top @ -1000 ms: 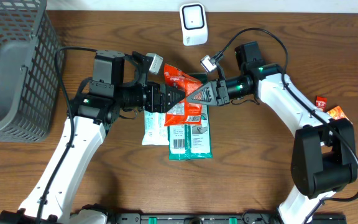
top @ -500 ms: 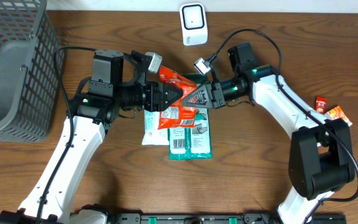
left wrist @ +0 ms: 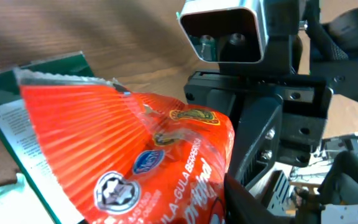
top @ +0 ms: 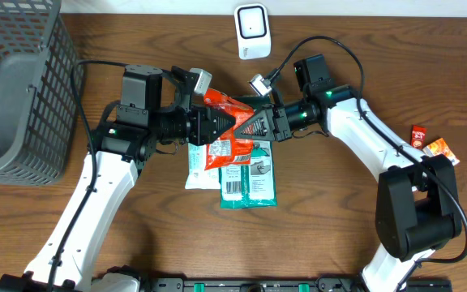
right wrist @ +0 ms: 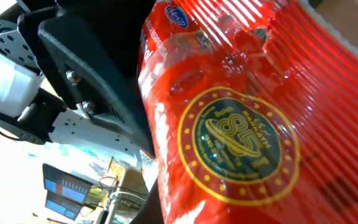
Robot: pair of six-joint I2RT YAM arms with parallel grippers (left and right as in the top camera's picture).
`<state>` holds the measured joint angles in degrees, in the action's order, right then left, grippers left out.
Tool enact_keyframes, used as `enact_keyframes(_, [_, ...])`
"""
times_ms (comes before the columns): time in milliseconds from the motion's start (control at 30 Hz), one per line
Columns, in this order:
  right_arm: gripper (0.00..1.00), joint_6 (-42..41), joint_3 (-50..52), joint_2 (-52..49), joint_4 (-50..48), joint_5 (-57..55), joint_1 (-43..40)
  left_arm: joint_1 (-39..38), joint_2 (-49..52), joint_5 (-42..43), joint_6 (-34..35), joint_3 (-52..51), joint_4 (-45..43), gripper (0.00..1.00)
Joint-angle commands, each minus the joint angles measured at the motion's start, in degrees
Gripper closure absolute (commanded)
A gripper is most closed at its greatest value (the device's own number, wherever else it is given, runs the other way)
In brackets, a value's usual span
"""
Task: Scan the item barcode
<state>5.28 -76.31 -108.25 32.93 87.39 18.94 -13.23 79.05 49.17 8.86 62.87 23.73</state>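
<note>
The grey basket [top: 14, 81] on the far left plays no part here. The step in hand looks like a handover or re-grip of the red packet [top: 227, 134], which hangs above the counter [top: 136, 227] at mid-scene between the two arms and over the green packets [top: 250, 185] lying flat below it.

The left fingers [top: 221, 122] reach in from the left and stand on either side of the packet's left edge. Whether they press it or merely bracket it, I cannot tell; the left wrist view shows only the crimped end and printed face close up. The right fingers [top: 255, 126] are closed tight on the packet's right edge and carry it.

The packet's long axis runs roughly far to near, leaning a little. Its crimped end points far and left, and the paler panel lies at its near end. No barcode on the red packet is legible in any view.

The white scanner [top: 251, 31] stands at the far edge, well apart from the packet. The next move probably calls for one firm grip, then turning the coded face toward the scanner window and carrying the packet farther back.
</note>
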Motion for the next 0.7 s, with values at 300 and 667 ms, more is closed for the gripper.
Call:
enact_keyframes(300, [0.72, 0.6, 0.0, 1.1, -2.2, 2.0, 0.5, -1.1, 0.3, -1.9, -0.4, 0.6, -0.3, 0.92])
enact_keyframes(667, [0.39, 0.6, 0.0, 1.1, -0.3, -0.5, -5.9, -0.8, 0.3, -1.8, 3.5, 2.8, -2.2, 0.93])
